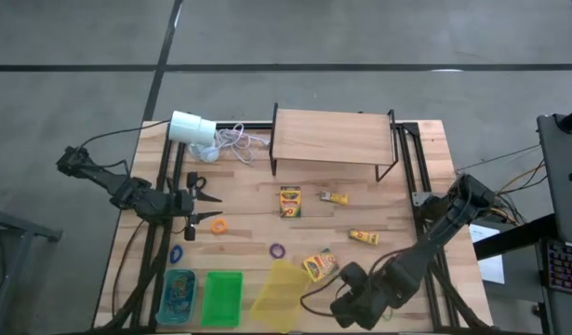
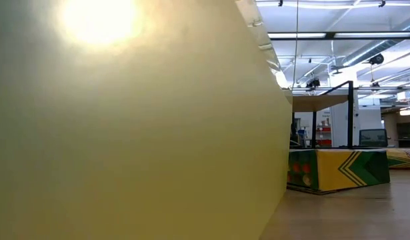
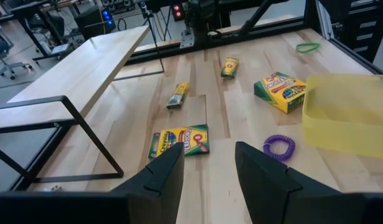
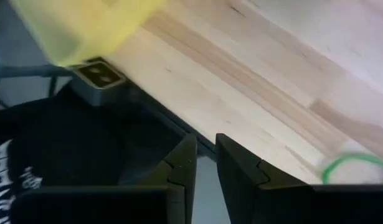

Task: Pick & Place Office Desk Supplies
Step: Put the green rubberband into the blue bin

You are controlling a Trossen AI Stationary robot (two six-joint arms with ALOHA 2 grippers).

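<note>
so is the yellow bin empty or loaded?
Looks empty. From above, the yellow bin shows only plain yellow inside, unlike the blue bin, which holds items. The left wrist view shows only its wall, not its floor.

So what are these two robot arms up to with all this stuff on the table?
They are sorting desk supplies on a wooden table. Three bins sit at the near edge: blue, green and yellow. Crayon boxes, small yellow packets and rubber-band loops lie loose. The left gripper hangs open and empty over the table's left part. The right gripper is at the near edge beside the yellow bin, jaws nearly closed with nothing visible between them.
</note>
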